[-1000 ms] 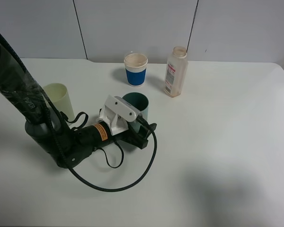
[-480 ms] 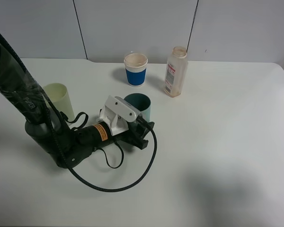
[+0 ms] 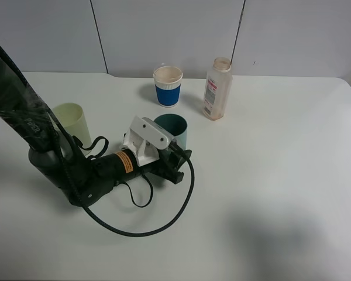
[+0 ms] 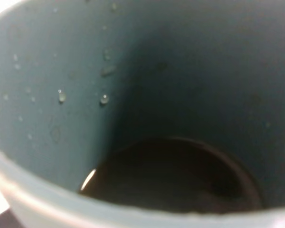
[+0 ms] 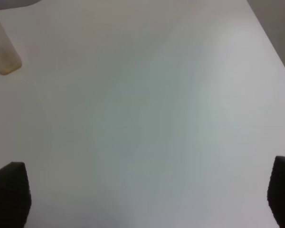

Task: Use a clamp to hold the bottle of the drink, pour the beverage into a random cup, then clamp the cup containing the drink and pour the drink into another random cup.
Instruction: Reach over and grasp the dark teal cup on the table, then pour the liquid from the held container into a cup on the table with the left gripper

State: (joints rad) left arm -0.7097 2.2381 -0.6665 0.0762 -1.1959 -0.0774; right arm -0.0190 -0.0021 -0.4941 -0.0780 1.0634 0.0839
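The teal-green cup (image 3: 174,127) stands upright mid-table with my left gripper (image 3: 177,154) shut on its lower wall from the near side. The left wrist view looks straight into this cup (image 4: 61,95), where the brown beverage (image 4: 171,175) lies at the bottom and drops cling to the inner wall. The pale yellow-green cup (image 3: 73,123) stands to the left, beside the left arm. Farther back on the right is the bottle (image 3: 217,89), with its base edge (image 5: 2,52) showing in the right wrist view. My right gripper (image 5: 147,192) hangs open over bare table.
A blue-sleeved white paper cup (image 3: 167,85) stands at the back, left of the bottle. A black cable (image 3: 164,219) loops on the table in front of the left arm. The white table (image 3: 281,175) stretches to the right, and a grey wall runs behind.
The left gripper's fingers have shut on the teal-green cup, nudging it slightly to the right. The bottle and the other cups have not moved.
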